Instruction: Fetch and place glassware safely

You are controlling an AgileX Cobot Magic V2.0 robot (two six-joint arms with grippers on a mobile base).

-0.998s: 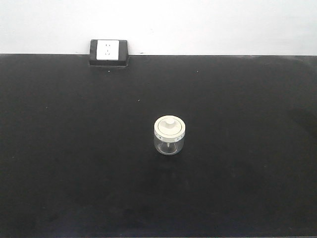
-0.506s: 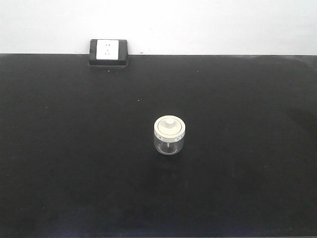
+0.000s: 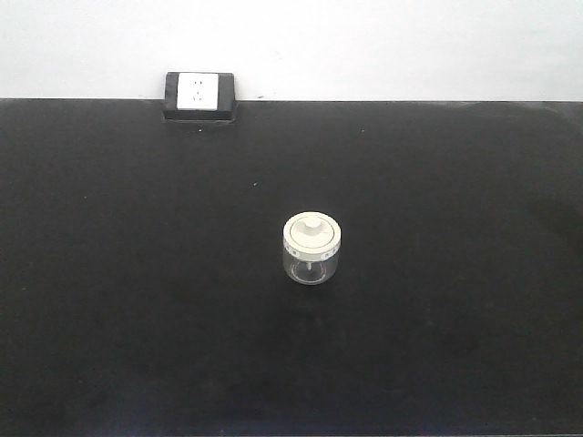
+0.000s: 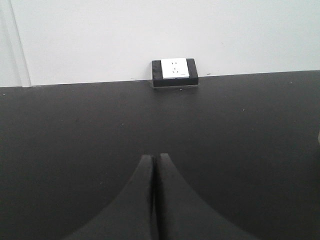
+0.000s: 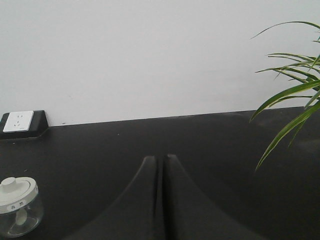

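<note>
This looks like a plain indoor test bench or lab-like workspace rather than a lived-in room, though the exact kind of place cannot be told for sure. A wide, matt black worktop (image 3: 137,300) runs edge to edge and butts against a bare white wall (image 3: 383,45) with no decoration. A white power socket in a black housing (image 3: 200,96) sits on the worktop at the wall, as on a bench fitted for equipment. Long green leaves of a potted plant (image 5: 292,107) reach in at one side, a touch that would suit an office or lab corner.
</note>
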